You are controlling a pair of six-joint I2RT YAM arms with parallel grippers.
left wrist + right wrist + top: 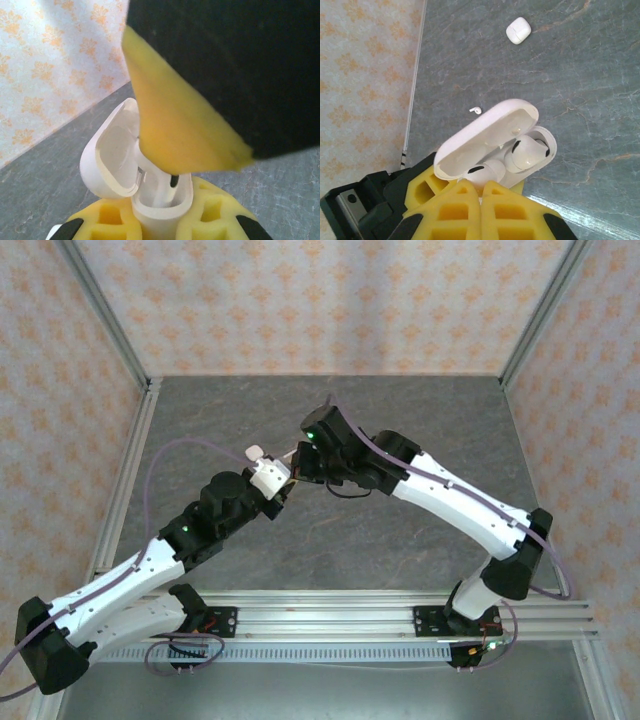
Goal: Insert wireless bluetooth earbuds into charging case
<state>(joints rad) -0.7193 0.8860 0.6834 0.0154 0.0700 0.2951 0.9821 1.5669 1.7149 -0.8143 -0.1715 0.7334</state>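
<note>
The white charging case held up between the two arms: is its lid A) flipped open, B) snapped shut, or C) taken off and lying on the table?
A: the charging case has its lid tilted back on the hinge, and an earbud sits in one well.

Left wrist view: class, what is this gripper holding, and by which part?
The left gripper holds the open white charging case by its lower body, clamped between its two yellow fingers; the lid stands free.

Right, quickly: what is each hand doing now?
Left hand: closed on the open charging case.
Right hand: closed on an earbud, at the case's mouth.
</note>
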